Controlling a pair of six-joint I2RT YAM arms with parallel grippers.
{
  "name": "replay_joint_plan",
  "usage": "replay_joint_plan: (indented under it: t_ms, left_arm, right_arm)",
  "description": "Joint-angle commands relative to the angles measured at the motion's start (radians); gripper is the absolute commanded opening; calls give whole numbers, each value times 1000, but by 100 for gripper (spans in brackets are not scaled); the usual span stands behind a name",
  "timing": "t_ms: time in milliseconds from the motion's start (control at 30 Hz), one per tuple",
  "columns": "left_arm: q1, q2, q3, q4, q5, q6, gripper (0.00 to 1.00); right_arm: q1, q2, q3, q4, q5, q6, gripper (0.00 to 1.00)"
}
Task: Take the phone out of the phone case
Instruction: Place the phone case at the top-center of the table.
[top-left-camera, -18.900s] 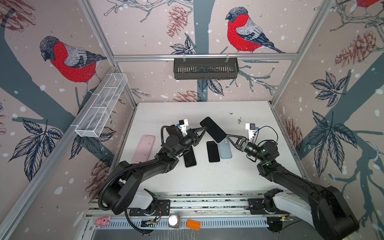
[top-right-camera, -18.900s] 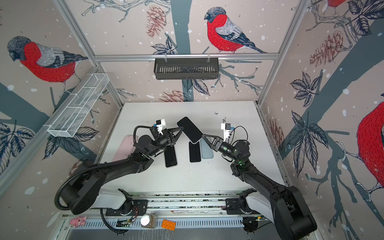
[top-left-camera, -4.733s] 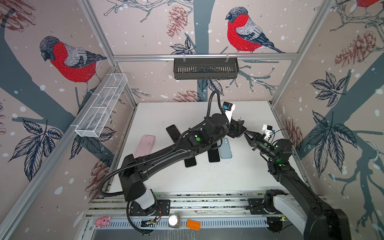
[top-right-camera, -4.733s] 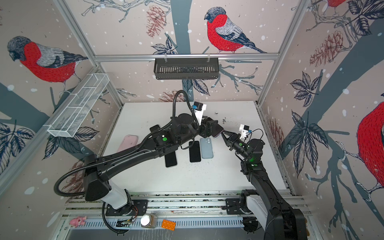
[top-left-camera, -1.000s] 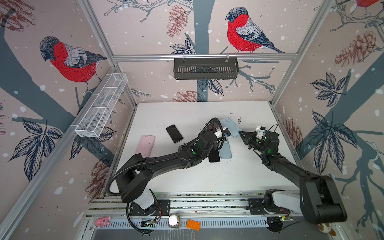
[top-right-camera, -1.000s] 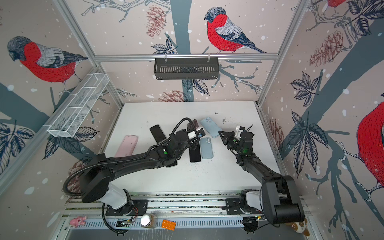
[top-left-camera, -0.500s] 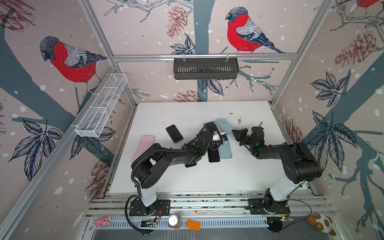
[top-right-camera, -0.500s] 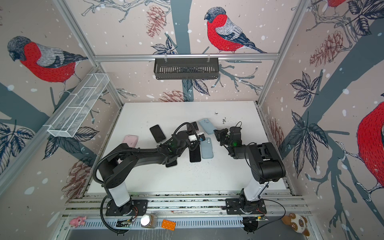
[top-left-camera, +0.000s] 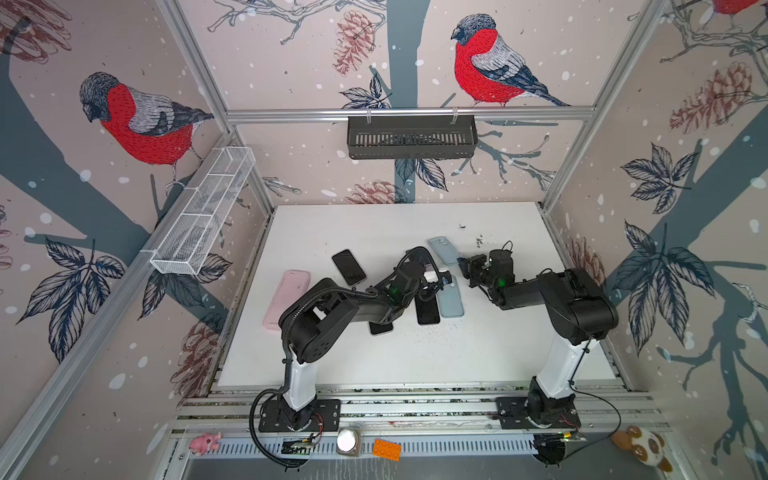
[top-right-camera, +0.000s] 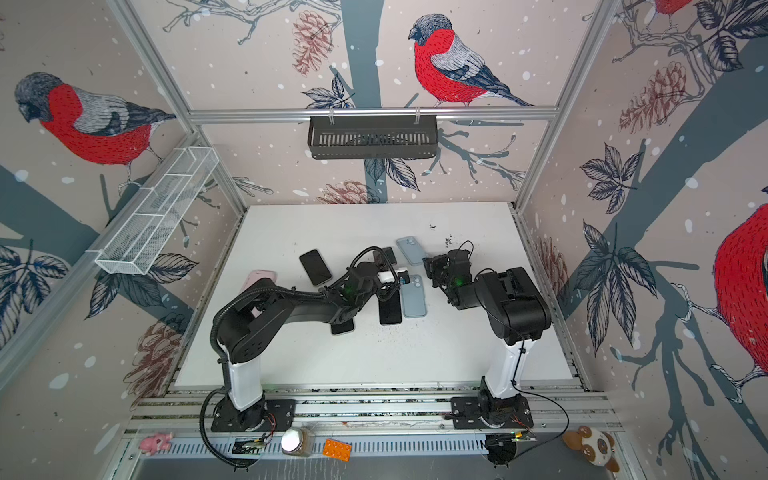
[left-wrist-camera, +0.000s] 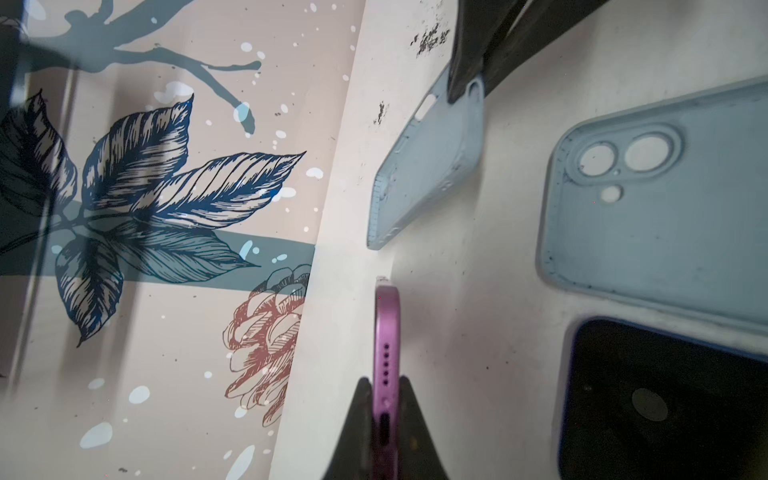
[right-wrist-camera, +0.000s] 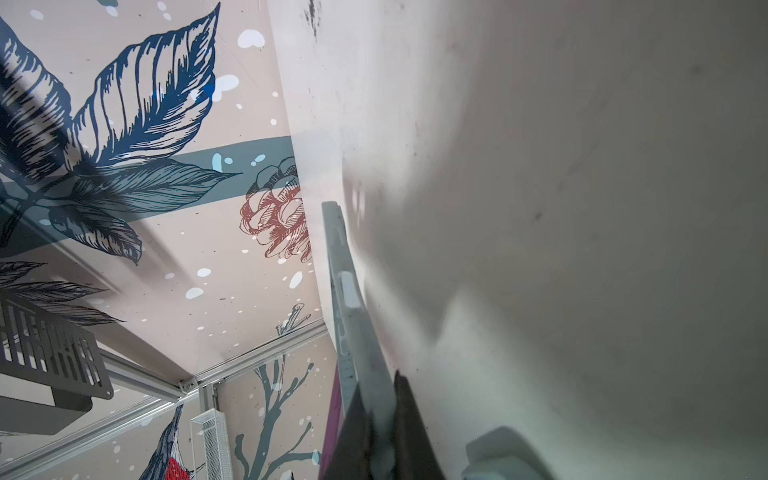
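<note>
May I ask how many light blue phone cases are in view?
2. One matte light blue phone case is clamped in the right gripper; the other lies flat on the white table. Others might be hidden.

A purple phone (left-wrist-camera: 386, 332) is pinched between the black fingers (left-wrist-camera: 357, 432) of the left gripper (left-wrist-camera: 385, 380). Past the fingertips a pale blue case (left-wrist-camera: 428, 166) is seen, with a second pale blue case (left-wrist-camera: 665, 216) and a black phone (left-wrist-camera: 665, 399) rimmed in dark blue off to one side. The table (left-wrist-camera: 478, 332) is plain white with dark specks. The wallpaper (left-wrist-camera: 166, 187) is done in pinkish beige, with navy leaves and reddish pinecones.
</note>
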Motion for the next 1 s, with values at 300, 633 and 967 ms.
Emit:
replay_joint_plan:
  t_ms: [300, 633, 967]
  left_arm:
    - [0, 66, 15, 125, -12, 61, 13]
    - [1, 79, 20, 106, -29, 34, 40]
    - [-16, 42, 16, 102, -48, 21, 88]
  right_arm:
    - [28, 46, 20, 46, 51, 60, 10]
    - [41, 88, 31, 101, 25, 76, 37]
    - [43, 33, 27, 34, -7, 2, 72]
